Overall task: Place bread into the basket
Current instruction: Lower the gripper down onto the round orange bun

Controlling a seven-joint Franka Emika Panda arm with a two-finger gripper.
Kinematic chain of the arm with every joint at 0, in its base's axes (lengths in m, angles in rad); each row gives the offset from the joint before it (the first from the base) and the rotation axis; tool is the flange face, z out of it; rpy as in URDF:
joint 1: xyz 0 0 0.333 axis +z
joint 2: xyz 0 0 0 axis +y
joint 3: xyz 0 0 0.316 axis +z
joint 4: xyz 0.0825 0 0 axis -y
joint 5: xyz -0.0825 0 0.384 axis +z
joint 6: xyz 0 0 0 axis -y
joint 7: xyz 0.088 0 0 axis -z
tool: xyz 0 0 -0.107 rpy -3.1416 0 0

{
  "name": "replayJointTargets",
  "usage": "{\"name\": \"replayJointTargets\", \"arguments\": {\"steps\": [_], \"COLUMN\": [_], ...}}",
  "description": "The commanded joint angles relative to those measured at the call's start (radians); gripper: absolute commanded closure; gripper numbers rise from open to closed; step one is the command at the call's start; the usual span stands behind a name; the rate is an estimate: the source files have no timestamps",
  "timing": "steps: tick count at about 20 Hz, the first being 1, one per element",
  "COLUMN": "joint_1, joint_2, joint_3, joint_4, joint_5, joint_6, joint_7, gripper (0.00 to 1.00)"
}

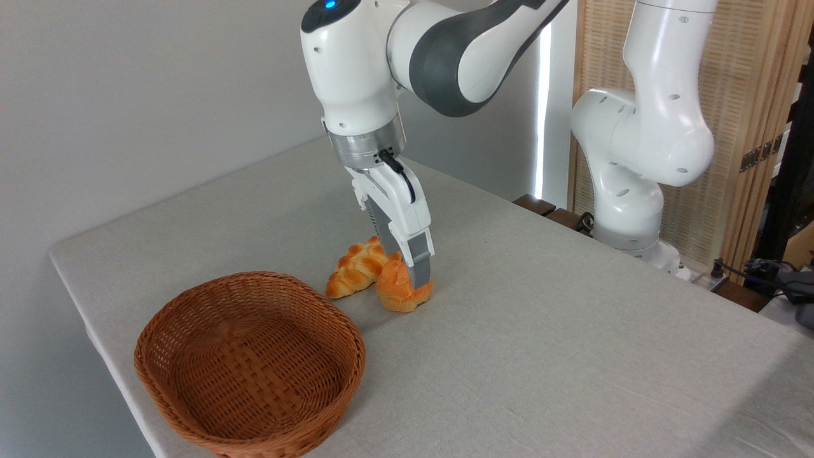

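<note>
My gripper is just above the bread, the near finger over the bun's right side; the far finger is hidden, so I cannot tell whether I am clamped on it. The bun sits on the table, touching the braided loaf just behind and to its left. The basket lies near the bun, to its front left, holding nothing.

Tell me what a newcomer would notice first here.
The white arm dominates the top, its gripper just above the orange bun at mid-table, a finger over the bun's right side. A braided loaf lies just behind-left of the bun. The empty wicker basket sits at the table's near-left corner.
</note>
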Motion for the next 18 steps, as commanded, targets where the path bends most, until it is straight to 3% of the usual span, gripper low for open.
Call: {"name": "replayJointTargets", "arguments": {"steps": [1,11,14,18], "joint_1": [-0.038,-0.044,-0.044,-0.044], "joint_2": [-0.01,0.014,0.019,0.031], "joint_3": [0.007,0.007,0.005,0.005], "joint_4": [-0.029,-0.029,-0.029,-0.029], "joint_5": [0.011,0.017,0.055,0.061], "joint_6": [-0.014,0.055,0.093,0.096], "joint_7": [0.015,0.02,0.02,0.021], "gripper": [0.0,0.0,0.0,0.0]}}
